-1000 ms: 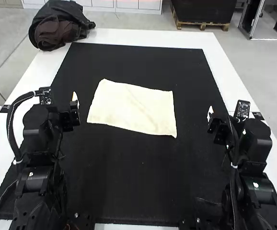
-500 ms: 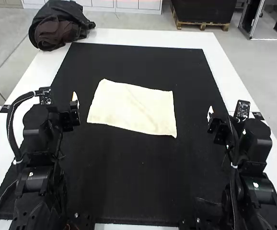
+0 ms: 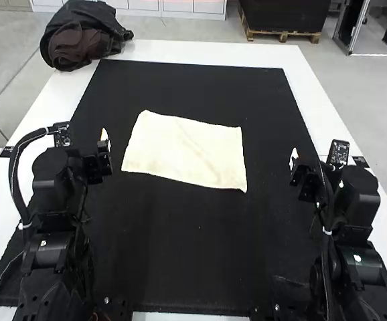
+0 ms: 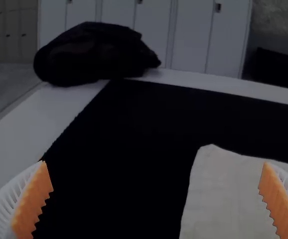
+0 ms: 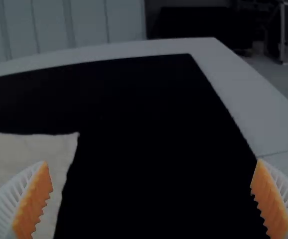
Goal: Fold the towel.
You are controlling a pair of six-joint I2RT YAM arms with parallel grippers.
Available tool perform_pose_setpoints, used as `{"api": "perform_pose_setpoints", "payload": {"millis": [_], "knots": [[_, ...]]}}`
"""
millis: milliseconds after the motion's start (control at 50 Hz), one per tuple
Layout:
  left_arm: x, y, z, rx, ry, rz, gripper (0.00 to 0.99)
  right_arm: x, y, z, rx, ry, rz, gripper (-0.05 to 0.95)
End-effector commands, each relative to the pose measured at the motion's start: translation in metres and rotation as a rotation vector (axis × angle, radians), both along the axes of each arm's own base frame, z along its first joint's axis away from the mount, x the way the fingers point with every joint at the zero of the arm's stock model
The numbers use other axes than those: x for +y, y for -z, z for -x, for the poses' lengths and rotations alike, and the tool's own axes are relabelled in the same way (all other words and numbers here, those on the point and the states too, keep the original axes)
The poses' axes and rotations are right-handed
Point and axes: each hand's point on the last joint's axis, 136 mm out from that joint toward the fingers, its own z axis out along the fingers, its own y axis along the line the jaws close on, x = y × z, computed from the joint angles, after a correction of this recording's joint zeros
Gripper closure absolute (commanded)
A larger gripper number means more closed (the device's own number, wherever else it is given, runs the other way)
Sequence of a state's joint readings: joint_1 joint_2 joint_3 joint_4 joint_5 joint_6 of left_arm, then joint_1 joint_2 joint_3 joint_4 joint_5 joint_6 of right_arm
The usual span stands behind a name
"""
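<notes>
Towel, cream-coloured and spread flat, is laid on the black mat between the two grippers. At the far left corner of the white table a dark bundle is placed; nearer, the left gripper is held with fingers spread wide, and the right gripper is likewise spread, pinching nothing.

Wrist views crop the towel; the bundle seems indistinct.
</notes>
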State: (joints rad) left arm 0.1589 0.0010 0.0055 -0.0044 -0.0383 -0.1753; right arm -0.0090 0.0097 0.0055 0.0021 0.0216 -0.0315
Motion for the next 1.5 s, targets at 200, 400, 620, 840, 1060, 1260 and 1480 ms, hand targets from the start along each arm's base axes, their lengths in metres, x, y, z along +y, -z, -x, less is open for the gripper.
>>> {"api": "perform_pose_setpoints", "payload": {"millis": [200,400,620,840,1060,1260,1480], "knots": [[0.002,0.001,0.001,-0.006,-0.014,0.013,0.026,0.001,0.002,0.0,0.003,-0.011,0.006,-0.02],[0.003,0.001,0.001,-0.006,-0.016,0.013,0.028,0.001,0.002,0.0,0.004,-0.011,0.006,-0.02],[0.003,0.0,0.001,-0.007,-0.016,0.012,0.028,0.001,0.002,0.0,0.003,-0.011,0.008,-0.02],[0.002,0.0,0.001,-0.009,-0.013,0.012,0.028,0.001,0.002,0.0,0.004,-0.012,0.009,-0.02],[0.002,-0.001,0.0,-0.01,-0.011,0.01,0.03,0.001,0.002,0.0,0.001,-0.012,0.009,-0.02],[0.002,-0.024,0.002,-0.087,-0.015,-0.084,0.03,0.001,-0.024,-0.001,-0.097,-0.015,0.164,-0.02],[-0.004,-0.075,0.012,-0.245,-0.042,-0.372,0.092,-0.009,-0.081,0.007,-0.319,0.067,0.265,0.0]]}}
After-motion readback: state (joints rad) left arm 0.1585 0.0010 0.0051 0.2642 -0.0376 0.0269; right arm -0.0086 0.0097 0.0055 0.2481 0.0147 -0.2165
